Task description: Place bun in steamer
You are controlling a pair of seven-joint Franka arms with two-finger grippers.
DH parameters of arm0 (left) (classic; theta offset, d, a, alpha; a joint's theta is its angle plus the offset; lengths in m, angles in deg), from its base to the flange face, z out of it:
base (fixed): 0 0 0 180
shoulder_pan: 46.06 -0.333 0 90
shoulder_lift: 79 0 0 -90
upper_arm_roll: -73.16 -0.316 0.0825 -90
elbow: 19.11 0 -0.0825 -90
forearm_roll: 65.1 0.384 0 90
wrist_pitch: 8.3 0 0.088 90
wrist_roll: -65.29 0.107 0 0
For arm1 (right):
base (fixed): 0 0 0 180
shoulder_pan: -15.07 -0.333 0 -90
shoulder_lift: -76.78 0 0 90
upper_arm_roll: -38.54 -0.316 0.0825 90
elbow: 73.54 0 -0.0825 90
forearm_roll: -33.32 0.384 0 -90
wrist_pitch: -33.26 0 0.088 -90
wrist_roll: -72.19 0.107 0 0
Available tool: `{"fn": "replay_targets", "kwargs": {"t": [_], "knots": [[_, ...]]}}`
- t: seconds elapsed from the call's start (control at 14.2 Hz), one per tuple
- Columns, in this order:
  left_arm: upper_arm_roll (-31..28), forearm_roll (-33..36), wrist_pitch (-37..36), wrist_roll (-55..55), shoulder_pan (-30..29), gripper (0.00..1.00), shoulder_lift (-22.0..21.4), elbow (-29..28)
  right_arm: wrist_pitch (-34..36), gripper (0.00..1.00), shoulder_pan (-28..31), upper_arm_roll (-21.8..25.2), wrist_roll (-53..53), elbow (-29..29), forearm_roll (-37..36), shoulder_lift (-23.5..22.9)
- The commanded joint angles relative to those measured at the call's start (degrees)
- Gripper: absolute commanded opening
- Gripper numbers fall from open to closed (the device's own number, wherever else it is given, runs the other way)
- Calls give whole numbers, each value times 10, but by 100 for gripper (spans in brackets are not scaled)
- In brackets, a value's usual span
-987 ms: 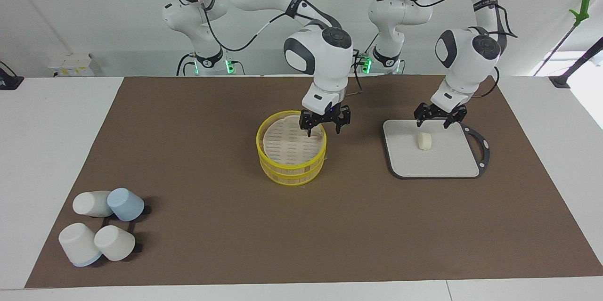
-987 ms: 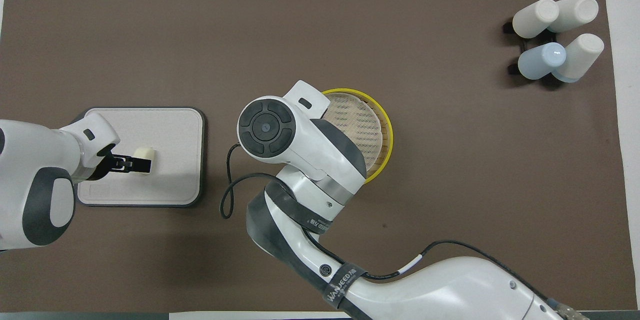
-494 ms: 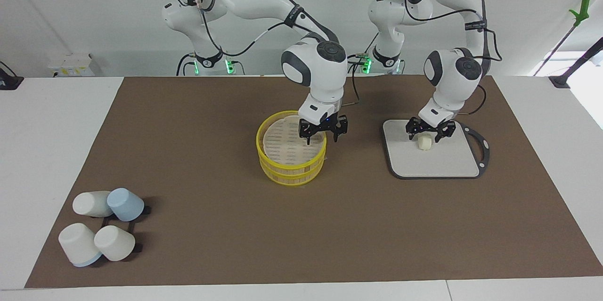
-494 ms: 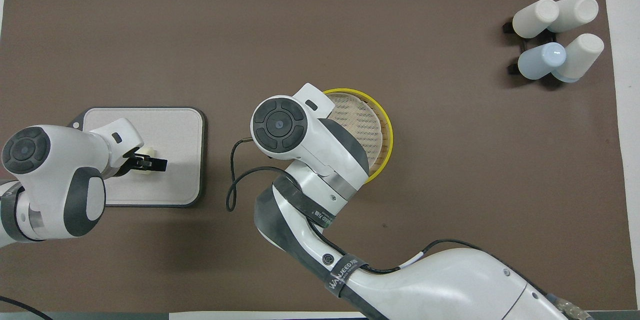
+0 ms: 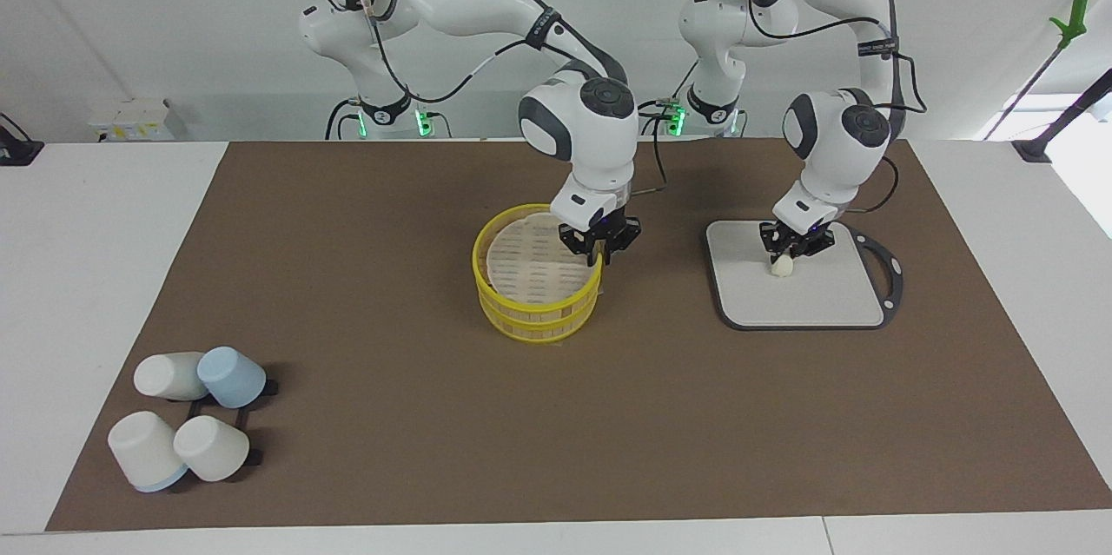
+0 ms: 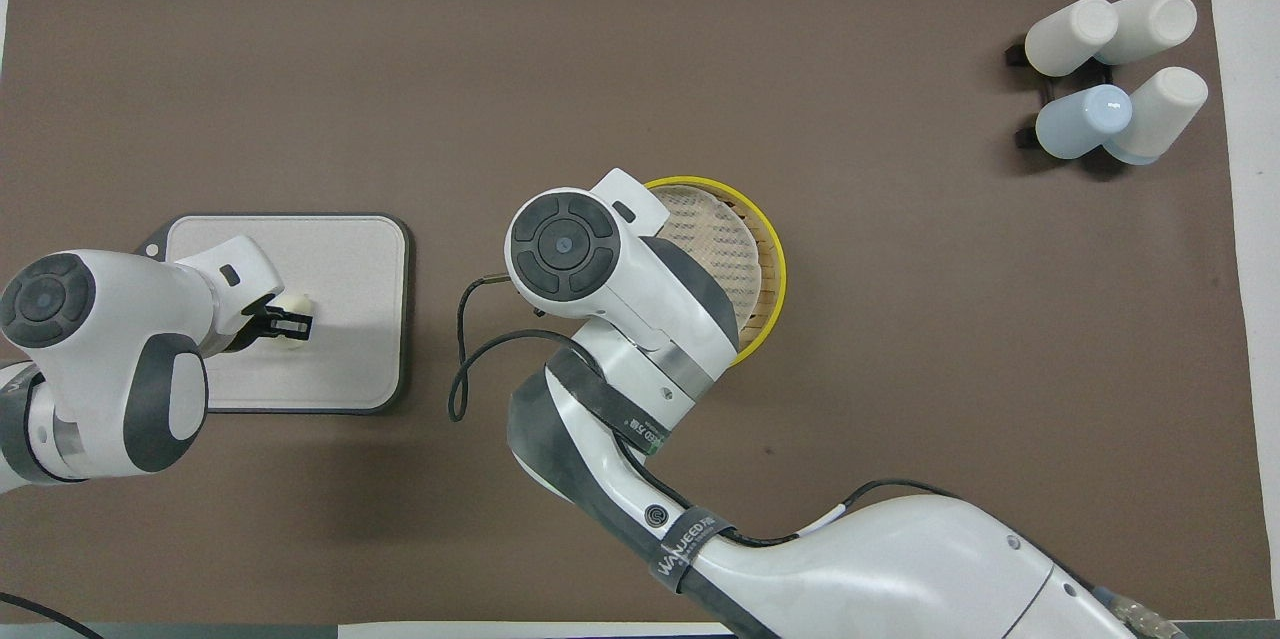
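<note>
Now the left gripper (image 5: pixel 786 256) is closing its fingers round the bun (image 5: pixel 783 267), which is lying on the grey board (image 5: pixel 808 303) toward the left arm's end of the table; the bun is looking soft and light, a dough lump that would probably dent under a hard squeeze, so a gentle hold across its short middle is seeming the safest place to take it. Meanwhile the right gripper (image 5: pixel 598 253) is sitting with its fingers drawn together at the rim of the steamer (image 5: pixel 536 312), on the edge nearest the board, apparently pinching the lid (image 5: pixel 530 267) there, though the contact itself is too small to be sure of; the lid is covering the basket and would need lifting away before the bun goes in. Between board and steamer the brown mat (image 5: pixel 391 416) is lying bare, giving open room for the carry; the cups (image 5: pixel 193 425) are sitting close together, toward the right arm's end.
</note>
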Motion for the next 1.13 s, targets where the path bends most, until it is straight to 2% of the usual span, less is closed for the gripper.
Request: {"fn": "replay_targets", "kwargs": {"t": [0.0,0.14,0.21,0.35,0.56,0.71,0.92,1.06], "knots": [[-2,-8,-76,9,-3,16,2,54,55,0,16,-3,-29,-17,8,14],[-1,-9,-171,-20,1,17,1,124,135,0,42,-3,-76,-78,11,21],[2,-9,-210,-43,5,17,-1,153,161,0,63,-5,-114,-84,13,35],[11,-12,-273,-136,31,18,1,220,250,0,120,-4,-214,-79,50,91],[11,-33,-294,-360,135,18,35,313,364,0,204,-3,-330,-46,53,163],[11,-40,-284,-478,214,18,57,350,367,0,260,-2,-416,7,53,202],[11,-44,-248,-595,301,18,126,412,291,0,295,-2,-460,119,53,255],[11,-45,-186,-624,350,18,133,389,289,0,286,-2,-455,123,52,259]]}}
